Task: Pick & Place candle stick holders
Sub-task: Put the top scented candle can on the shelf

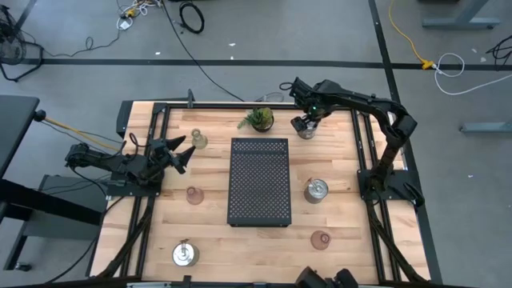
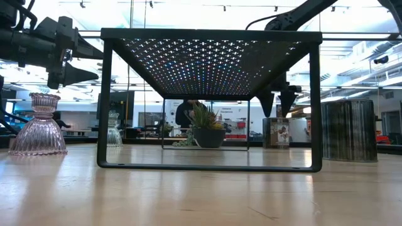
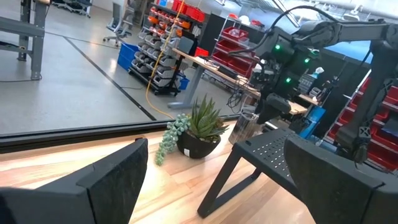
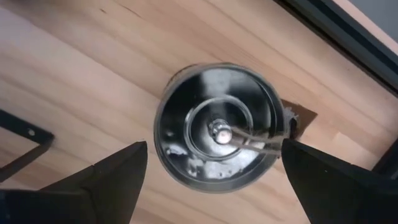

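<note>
Looking down from the high view: the black perforated tray (image 1: 258, 182) is seen mid-table, the potted plant (image 1: 258, 120) just behind it. The right gripper (image 1: 306, 122) is held over a silver candle stick holder (image 1: 305, 128) at the back right, jaws spread, nothing gripped. The left gripper (image 1: 178, 154) is parked at the left edge, fingers apart and empty, near a clear glass cup (image 1: 197, 139). Other holders are spread out: silver ones at (image 1: 317, 190) and (image 1: 185, 254), pinkish cups at (image 1: 194, 194) and (image 1: 321, 238).

Low view: a pink ribbed glass cup (image 2: 38, 128) is seen upright at left, the tray's legs in front, a silver holder (image 2: 349, 130) at right.

Left wrist view: open fingers (image 3: 112, 180) are shown, with the plant (image 3: 198, 127) ahead.

Right wrist view: the silver holder (image 4: 217, 128) is centred between the spread fingers (image 4: 115, 177), not touched.
</note>
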`<state>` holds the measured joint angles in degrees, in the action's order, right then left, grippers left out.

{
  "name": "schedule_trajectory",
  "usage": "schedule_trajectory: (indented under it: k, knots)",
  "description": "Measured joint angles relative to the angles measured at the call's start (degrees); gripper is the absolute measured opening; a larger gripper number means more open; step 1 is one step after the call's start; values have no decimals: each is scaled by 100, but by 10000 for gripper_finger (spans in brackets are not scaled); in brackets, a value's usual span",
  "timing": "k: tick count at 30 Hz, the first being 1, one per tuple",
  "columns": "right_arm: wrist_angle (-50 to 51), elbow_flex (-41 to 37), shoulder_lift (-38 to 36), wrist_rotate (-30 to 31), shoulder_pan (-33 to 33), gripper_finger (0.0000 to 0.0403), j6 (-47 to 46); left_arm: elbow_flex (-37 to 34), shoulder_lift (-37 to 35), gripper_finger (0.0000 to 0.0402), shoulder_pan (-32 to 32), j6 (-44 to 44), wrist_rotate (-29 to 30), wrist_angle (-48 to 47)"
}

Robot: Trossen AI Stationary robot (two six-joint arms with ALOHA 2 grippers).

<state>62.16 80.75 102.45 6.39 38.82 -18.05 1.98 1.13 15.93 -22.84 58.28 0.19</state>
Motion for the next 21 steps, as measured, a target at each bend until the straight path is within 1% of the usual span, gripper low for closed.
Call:
schedule_trajectory:
  k: [4,16,19,21]
  knots:
    - [-148,0,0,4,26,369,65,2,-1,378,-1,3,2,-12]
    - [-152,0,0,-5,202,369,121,7,-1,378,0,5,7,-61]
    - [-195,0,0,-248,200,369,122,7,-2,378,1,12,7,-64]
    - [-261,0,0,-283,200,369,123,7,-2,378,1,12,7,-66]
